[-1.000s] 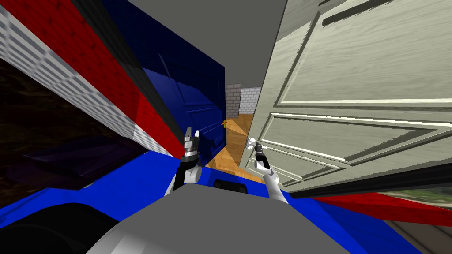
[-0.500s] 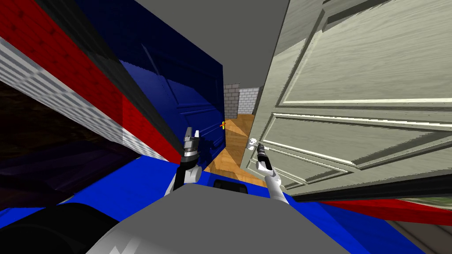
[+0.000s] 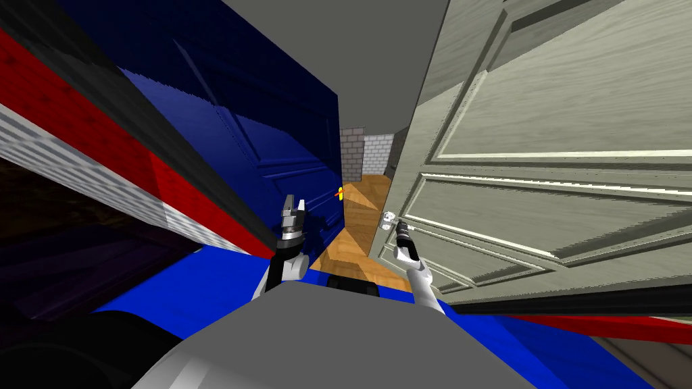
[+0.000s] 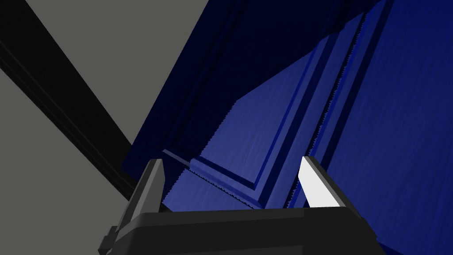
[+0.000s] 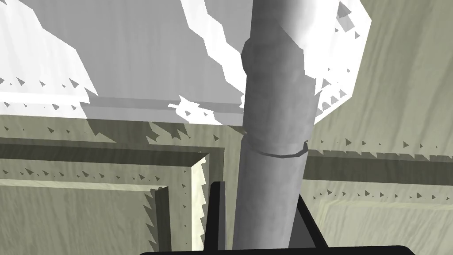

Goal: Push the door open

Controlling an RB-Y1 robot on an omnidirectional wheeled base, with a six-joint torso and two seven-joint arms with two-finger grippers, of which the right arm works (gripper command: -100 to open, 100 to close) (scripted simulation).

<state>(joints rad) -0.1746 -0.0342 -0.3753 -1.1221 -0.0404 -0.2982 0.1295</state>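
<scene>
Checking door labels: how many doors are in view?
2. A dark blue door stands on the left, ahead of the open left gripper. A pale panelled door stands on the right, its grey handle gripped by the right gripper. Others may be hidden.

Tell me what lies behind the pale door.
Past the edge of the pale door, a strip of wooden floor and a grey brick wall show. The door, with the right gripper shut on its handle, covers the rest.

white forearms (image 3: 424,283); dark fingers (image 4: 316,188)
</scene>
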